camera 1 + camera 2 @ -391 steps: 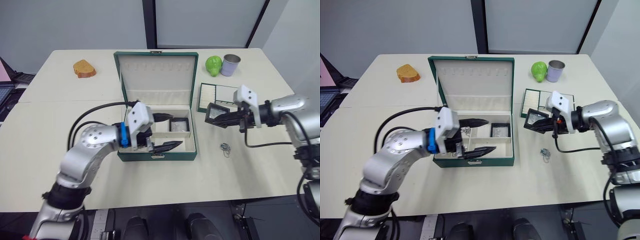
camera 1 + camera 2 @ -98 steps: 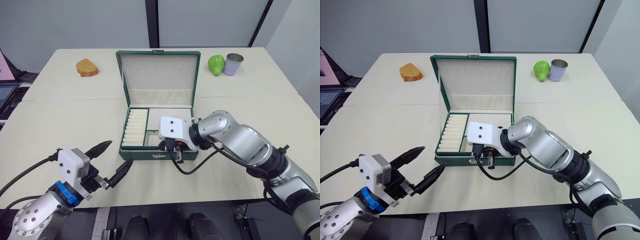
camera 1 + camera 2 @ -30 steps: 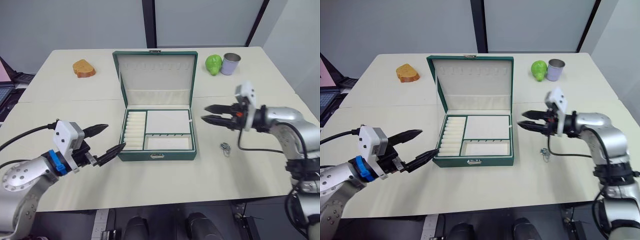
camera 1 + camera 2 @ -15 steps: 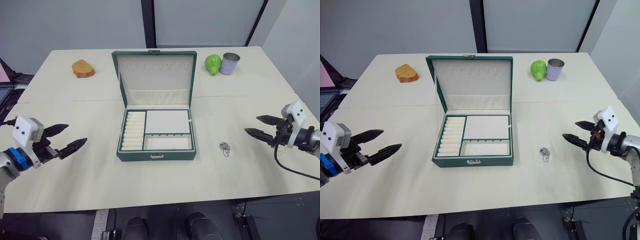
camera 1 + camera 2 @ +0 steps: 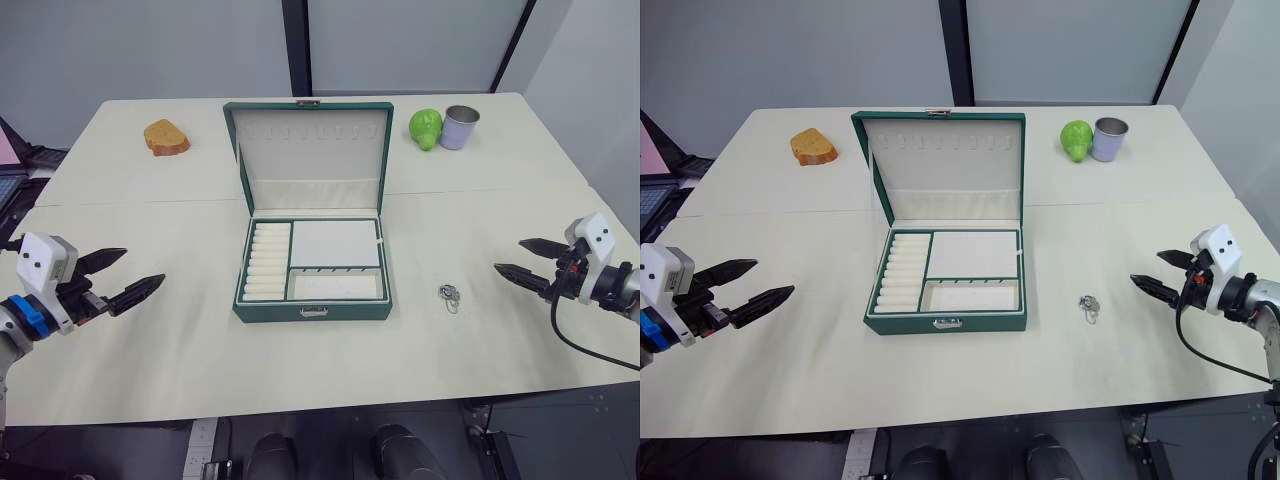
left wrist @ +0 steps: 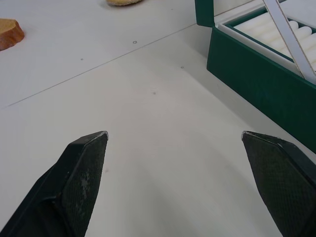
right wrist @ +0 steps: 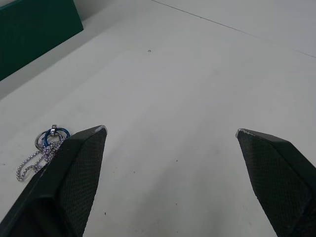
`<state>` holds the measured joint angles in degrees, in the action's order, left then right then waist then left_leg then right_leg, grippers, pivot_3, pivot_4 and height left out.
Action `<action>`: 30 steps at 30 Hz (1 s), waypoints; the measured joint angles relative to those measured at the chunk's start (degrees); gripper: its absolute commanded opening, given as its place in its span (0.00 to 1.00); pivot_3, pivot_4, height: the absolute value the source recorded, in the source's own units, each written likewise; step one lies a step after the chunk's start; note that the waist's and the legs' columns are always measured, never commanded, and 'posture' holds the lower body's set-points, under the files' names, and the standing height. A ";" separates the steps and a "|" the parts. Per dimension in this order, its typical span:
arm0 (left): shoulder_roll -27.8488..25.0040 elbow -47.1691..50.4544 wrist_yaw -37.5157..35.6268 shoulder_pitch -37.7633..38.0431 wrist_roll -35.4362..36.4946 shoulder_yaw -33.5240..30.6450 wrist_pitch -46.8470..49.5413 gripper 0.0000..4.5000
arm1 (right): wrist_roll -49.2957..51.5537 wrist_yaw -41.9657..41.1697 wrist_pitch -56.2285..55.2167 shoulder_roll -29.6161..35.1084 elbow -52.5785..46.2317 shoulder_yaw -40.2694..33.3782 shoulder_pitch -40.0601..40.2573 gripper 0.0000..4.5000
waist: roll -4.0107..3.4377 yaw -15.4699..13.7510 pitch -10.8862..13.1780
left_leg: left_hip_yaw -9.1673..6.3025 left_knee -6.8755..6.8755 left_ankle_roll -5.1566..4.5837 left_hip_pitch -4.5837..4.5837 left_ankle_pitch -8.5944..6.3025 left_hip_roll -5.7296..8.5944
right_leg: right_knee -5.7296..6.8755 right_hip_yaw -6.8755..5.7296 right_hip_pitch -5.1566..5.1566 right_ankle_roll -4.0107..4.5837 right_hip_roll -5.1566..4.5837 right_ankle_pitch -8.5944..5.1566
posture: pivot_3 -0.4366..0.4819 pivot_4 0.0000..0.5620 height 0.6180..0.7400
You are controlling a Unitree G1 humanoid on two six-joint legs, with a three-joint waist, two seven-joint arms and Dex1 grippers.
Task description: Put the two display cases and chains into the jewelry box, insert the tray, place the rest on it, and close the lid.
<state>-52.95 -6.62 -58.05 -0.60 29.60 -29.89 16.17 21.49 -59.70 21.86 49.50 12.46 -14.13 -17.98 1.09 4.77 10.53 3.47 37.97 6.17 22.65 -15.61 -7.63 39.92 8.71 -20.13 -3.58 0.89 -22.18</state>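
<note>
With the tray [image 5: 316,258] seated, the right gripper [image 5: 522,260], jaws spread and empty, needed to reach the chain [image 5: 449,295] ahead of its tips.

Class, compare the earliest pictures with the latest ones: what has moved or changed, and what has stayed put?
The tray now sits inside the jewelry box; earlier it lay on the table to the box's right. The right gripper has let go of the display case, and both it and the left gripper have drawn back to the table's sides, open. The chain, lid, bread, pear and cup stayed.
</note>
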 measured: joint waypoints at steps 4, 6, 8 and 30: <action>0.11 0.01 0.02 0.05 0.01 0.00 0.00 1.00 | 0.00 -0.06 -0.05 0.00 0.23 0.00 -0.04 0.99 | 0.00 0.00 0.00 | 0.00 0.01 0.00 0.00 0.00 0.00 | 0.01 0.00 0.00 0.00 0.00 0.00 | 0.48 0.27 1.00; 0.39 0.08 0.05 0.13 0.01 0.00 0.00 1.00 | 0.01 -0.11 -0.05 0.00 0.22 0.00 -0.06 0.99 | 0.00 0.00 0.00 | 0.00 0.01 0.00 0.00 0.00 0.00 | 0.01 0.00 0.01 0.00 0.00 0.00 | 0.48 0.27 1.00; 0.51 0.10 0.08 0.20 0.01 0.00 0.00 1.00 | 0.02 -0.16 -0.05 0.00 0.22 0.00 -0.07 0.99 | 0.00 0.00 0.00 | 0.00 0.01 0.00 0.00 0.00 0.00 | 0.01 0.00 0.00 0.00 0.00 0.00 | 0.48 0.27 1.00; 1.76 22.33 -2.47 -12.73 9.02 14.03 12.34 1.00 | 5.41 1.20 6.83 -0.51 -14.49 -0.51 5.56 0.99 | 0.00 -0.31 -0.01 | -0.12 0.07 0.00 0.05 0.00 0.02 | 0.02 -0.08 0.14 -0.01 0.02 0.00 | 0.48 0.27 1.00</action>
<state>-51.19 15.72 -60.52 -13.33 38.61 -15.86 28.51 26.90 -58.50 28.69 48.99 -2.03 -14.64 -12.42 1.09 4.47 10.52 3.36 38.04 6.17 22.69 -15.61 -7.61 39.94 8.64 -19.99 -3.59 0.91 -22.18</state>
